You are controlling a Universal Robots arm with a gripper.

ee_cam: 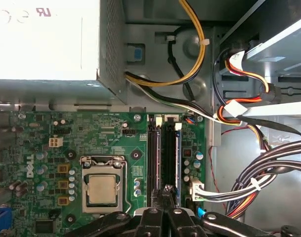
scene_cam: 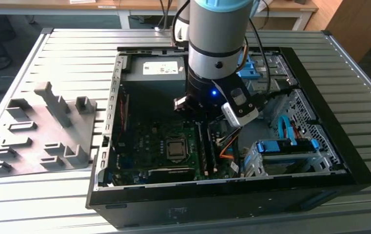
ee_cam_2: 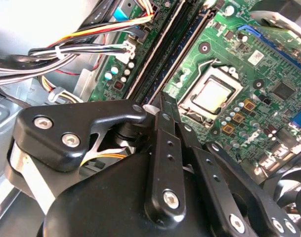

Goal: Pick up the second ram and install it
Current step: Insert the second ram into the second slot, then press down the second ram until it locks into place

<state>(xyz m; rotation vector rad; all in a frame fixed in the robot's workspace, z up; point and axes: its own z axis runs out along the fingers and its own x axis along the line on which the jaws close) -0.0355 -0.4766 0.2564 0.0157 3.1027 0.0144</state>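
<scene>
My gripper (ee_cam: 166, 188) hangs inside the open computer case (scene_cam: 107, 161), over the motherboard (ee_cam: 91, 148). In both wrist views its two black fingers (ee_cam_2: 163, 128) meet at the tips, shut, with nothing seen between them. The tips (ee_cam_2: 161, 97) sit over one end of the long memory slots (ee_cam: 165, 153), beside the processor socket (ee_cam_2: 209, 94). A thin strip runs edge-on along the slot under the tips (ee_cam: 171, 158); it looks like the second ram, standing in the slot. I cannot tell whether the tips touch it. In the exterior view the arm's wrist (scene_cam: 214, 92) hides the fingers.
Bundled cables (ee_cam: 259, 173) lie beside the slots, and yellow and black wires (ee_cam: 190, 64) run from the power supply (ee_cam: 46, 44). Blue drive brackets (scene_cam: 289, 146) stand at the exterior view's right. A grey parts holder (scene_cam: 42, 131) lies outside the case, at that view's left.
</scene>
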